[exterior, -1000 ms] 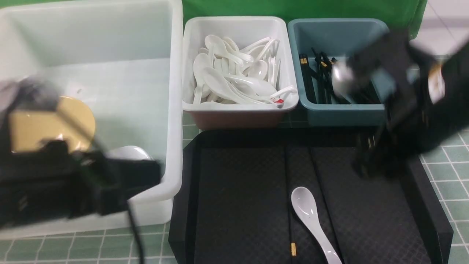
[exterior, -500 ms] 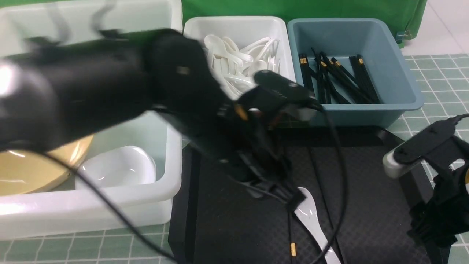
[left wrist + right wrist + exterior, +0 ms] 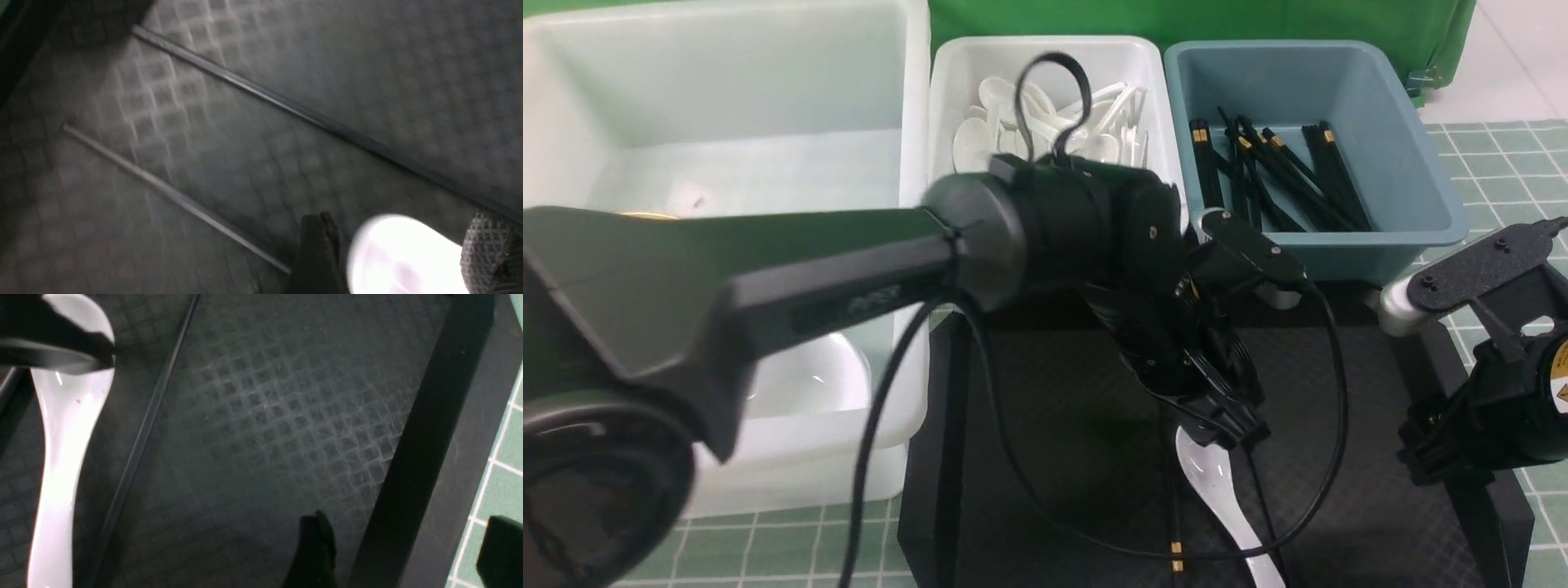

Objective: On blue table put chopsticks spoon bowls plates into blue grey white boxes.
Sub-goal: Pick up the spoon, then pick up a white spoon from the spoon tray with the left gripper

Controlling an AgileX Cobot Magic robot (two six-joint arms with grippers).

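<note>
Where the left arm (image 3: pixel 792 269) reaches across the black tray (image 3: pixel 1045 425), the left pincer (image 3: pixel 1227 426) hangs right over the bowl end of the loose spoon (image 3: pixel 1217 482). From the left wrist, its two fingers (image 3: pixel 316 253) stand wide apart with the spoon's bowl between them. A thin gap shows beside one finger. The ribbed one meets the spoon's edge in the picture, but I cannot tell whether it truly touches. The spoon lies flat on the tray, with its handle pointing toward the robot. Two loose chopsticks (image 3: pixel 184 200) lie on the tray just beside it.

The right pincer (image 3: pixel 404 555) hovers at the tray's right rim, spread wide and empty, well apart from the spoon. One of its fingers is over the tray floor and the other is over the tiled counter (image 3: pixel 1503 163).

At the tray's far side, the small white box (image 3: pixel 1054 53) is heaped with white spoons (image 3: pixel 980 143). The blue-grey box (image 3: pixel 1405 163) next to it holds black chopsticks (image 3: pixel 1274 180). The large translucent white box (image 3: pixel 915 98) to the left holds a white bowl (image 3: pixel 805 384).
</note>
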